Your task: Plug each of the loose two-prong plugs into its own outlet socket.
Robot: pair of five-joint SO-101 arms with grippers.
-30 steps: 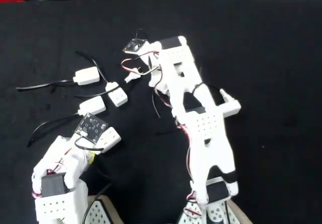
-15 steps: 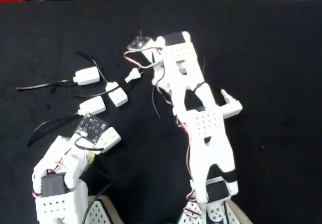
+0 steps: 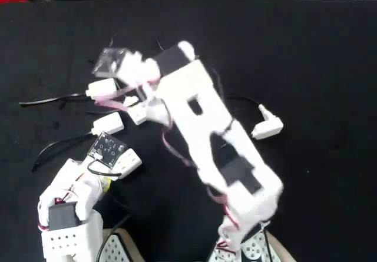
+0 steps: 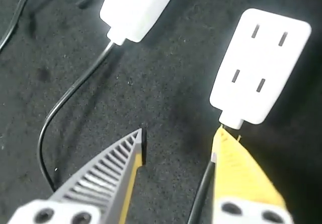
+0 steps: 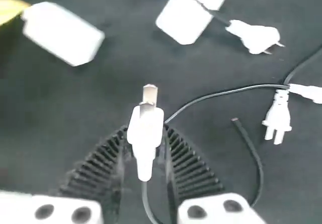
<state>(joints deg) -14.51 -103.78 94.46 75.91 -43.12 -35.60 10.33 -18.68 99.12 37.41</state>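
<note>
The two-prong plug [image 5: 146,126] sat clenched between my right fingers [image 5: 173,146], prongs pointing out past the tips, its cord running back between them. Well ahead of those tips, on the black worktop [image 5: 90,98], lay a white outlet block [image 5: 63,32] and a smaller outlet block [image 5: 183,16], with a loose plug [image 5: 254,36] just beside the smaller one. A second loose plug [image 5: 276,116] lay nearer, off to one side of the fingers, next to a black cable [image 5: 221,93]. My left fingers [image 4: 131,151] were released, spread partway above the worktop. A four-slot outlet socket [image 4: 259,65] lay just past the tip of the yellow one, cord end toward it; I could not tell whether they touched. A white corded block [image 4: 138,5] lay farther ahead of the grey one.
</note>
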